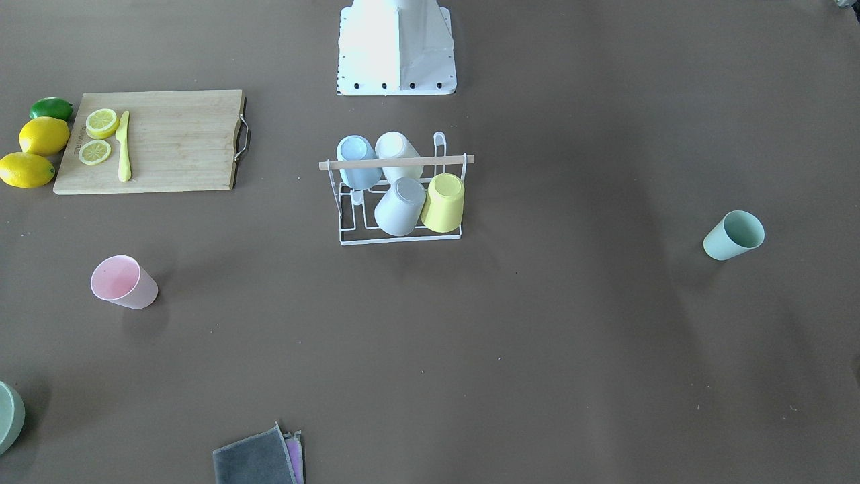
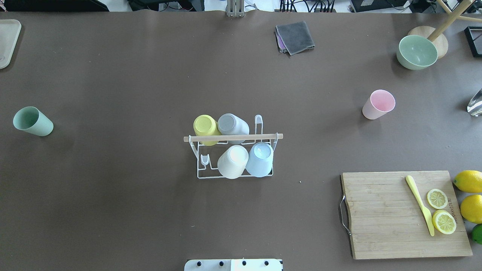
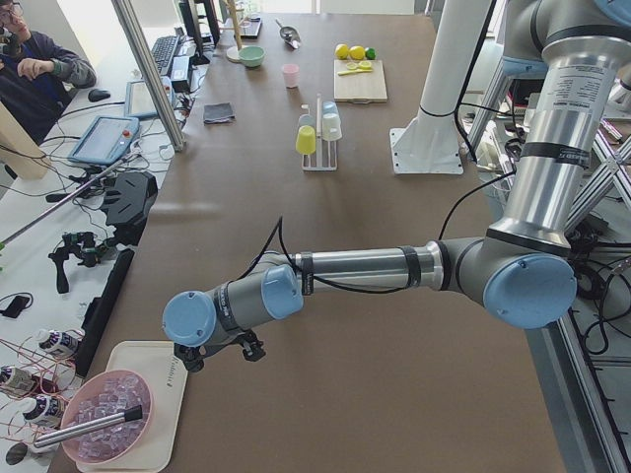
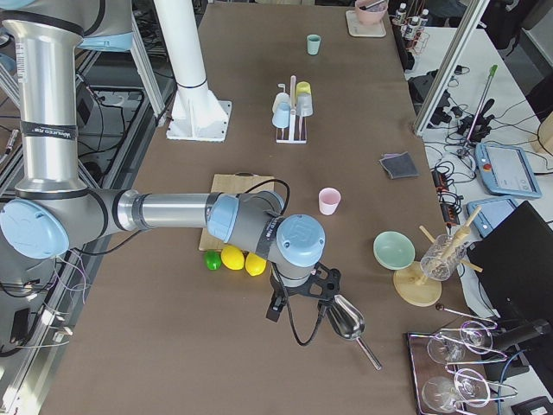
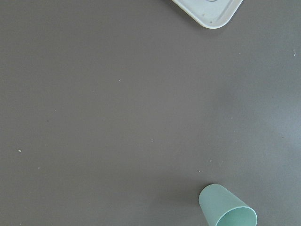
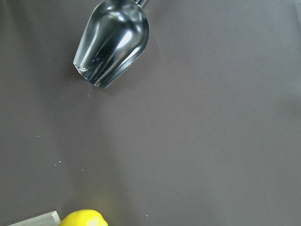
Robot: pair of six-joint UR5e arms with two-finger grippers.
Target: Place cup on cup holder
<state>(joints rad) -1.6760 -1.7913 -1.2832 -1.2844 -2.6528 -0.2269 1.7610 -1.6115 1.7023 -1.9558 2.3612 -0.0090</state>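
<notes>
The white wire cup holder (image 2: 233, 137) with a wooden rod stands mid-table and holds several upturned cups: yellow, grey, white and blue; it also shows in the front view (image 1: 396, 163). A green cup (image 2: 33, 121) stands upright far left, also in the left wrist view (image 5: 227, 207). A pink cup (image 2: 378, 104) stands upright at the right. My left gripper (image 3: 222, 357) hangs near the table's left end by a tray. My right gripper (image 4: 301, 313) hangs near the right end beside a metal scoop. Both are open.
A cutting board (image 2: 404, 214) with a yellow knife, lemon slices, lemons and a lime lies near right. A green bowl (image 2: 417, 52) and grey cloth (image 2: 295, 37) are at the far side. A metal scoop (image 6: 113, 42) and a white tray (image 5: 207, 9) lie at the ends.
</notes>
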